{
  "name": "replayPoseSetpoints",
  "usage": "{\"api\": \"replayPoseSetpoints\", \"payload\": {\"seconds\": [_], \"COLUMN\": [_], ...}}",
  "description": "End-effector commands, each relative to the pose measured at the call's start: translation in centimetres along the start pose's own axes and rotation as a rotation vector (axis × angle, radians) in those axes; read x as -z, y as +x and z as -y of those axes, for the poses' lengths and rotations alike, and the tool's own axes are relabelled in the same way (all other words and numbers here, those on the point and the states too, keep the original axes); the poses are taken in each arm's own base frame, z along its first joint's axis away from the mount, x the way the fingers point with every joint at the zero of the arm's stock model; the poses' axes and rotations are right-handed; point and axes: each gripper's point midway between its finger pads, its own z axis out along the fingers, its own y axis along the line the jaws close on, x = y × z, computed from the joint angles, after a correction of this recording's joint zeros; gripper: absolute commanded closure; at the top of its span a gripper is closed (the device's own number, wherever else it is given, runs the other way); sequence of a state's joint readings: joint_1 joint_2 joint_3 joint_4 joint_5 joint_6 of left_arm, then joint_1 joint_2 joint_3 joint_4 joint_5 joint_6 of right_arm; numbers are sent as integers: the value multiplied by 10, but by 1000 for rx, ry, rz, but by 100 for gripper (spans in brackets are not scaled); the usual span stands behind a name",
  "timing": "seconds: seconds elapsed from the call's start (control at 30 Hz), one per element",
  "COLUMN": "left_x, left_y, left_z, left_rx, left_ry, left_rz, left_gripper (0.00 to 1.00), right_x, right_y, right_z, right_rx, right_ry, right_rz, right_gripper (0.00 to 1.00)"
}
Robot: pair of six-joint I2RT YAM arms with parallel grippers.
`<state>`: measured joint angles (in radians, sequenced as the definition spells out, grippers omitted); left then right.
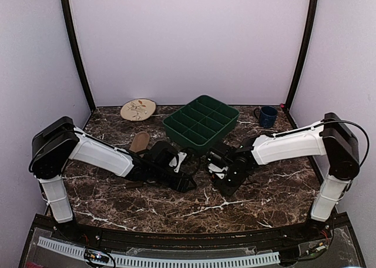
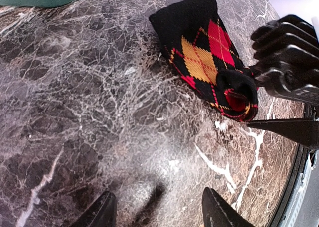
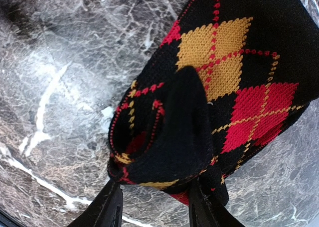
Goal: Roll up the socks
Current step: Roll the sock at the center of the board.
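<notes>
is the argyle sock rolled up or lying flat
Partly rolled: one end of the argyle sock is curled over, the rest lies flat on the table.

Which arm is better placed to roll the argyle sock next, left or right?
Right, most likely. The right gripper sits right at the folded end of the argyle sock, which fills its wrist view. The left gripper hangs open over bare table, with the sock lying well beyond it.
</notes>
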<state>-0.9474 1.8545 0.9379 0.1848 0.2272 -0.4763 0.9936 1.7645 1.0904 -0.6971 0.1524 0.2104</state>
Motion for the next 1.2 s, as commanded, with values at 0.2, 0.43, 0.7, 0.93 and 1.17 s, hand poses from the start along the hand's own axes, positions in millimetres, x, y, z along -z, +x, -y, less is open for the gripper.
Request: {"api": "replayPoseSetpoints", "payload": {"seconds": [0.2,0.43,0.7,0.93,1.17], "left_x": [-3,-5,-9,-13,-10], "left_y": [47,50,47,46,48], "left_z": [-18,-21,-20,-20,-22], "left_rx": [39,45,44,48,51], "left_ry": [-69,-78,-78,-75,-87], "left_rz": [-152,-160,-160,-164,-166], "left_gripper": [38,38,39,39,39], "right_x": [1,12,3,-3,-14], "right_y": [-26,-35,-23,-26,-27], "right_z": [19,34,37,26,14], "right_rx": [45,91,143,181,204], "right_ry": [110,204,219,165,105], "right_rz": [31,45,5,15,4], "right_gripper": [57,58,57,57,58]}}
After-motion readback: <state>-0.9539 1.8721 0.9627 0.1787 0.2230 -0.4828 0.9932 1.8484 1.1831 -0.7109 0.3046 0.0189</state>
